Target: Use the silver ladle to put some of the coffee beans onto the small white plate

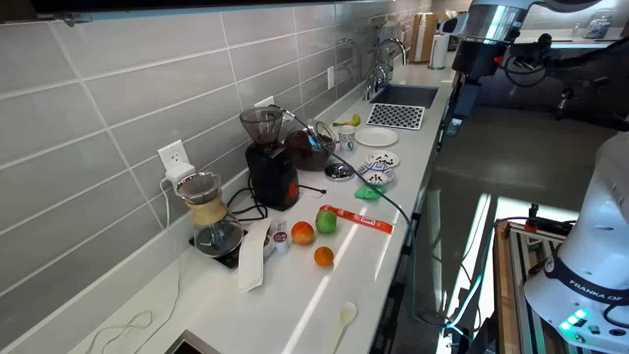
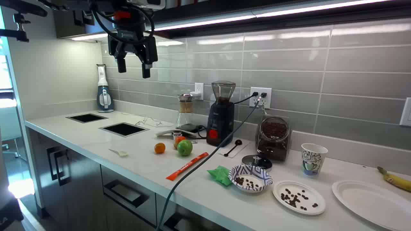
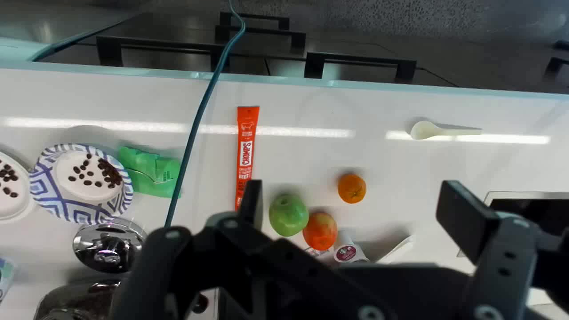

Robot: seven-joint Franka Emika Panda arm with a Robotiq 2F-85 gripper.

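Note:
My gripper (image 2: pixel 134 68) hangs high above the counter, its fingers spread wide with nothing between them. The small white plate (image 2: pixel 285 186) rests near the counter's front edge and carries scattered coffee beans (image 2: pixel 292 202). Beside it stands a blue-patterned bowl (image 3: pixel 49 195) with more beans (image 3: pixel 106 171) inside. A glass jar (image 2: pixel 273 154) full of beans leans at the back, its shiny lid (image 3: pixel 106 246) lying in front. No silver ladle can be made out; a dark scoop (image 2: pixel 238 142) lies by the grinder, mostly covered by my gripper in the wrist view.
A cable (image 2: pixel 205 160) crosses the counter from the wall outlet past the bowl. Around are the black grinder (image 2: pixel 220 120), paper cup (image 2: pixel 313 160), large plate (image 2: pixel 362 202), green packet (image 3: pixel 151 173), red stick (image 3: pixel 246 151), apple (image 3: pixel 288 215), orange (image 3: pixel 351 188) and cream spoon (image 3: pixel 424 130).

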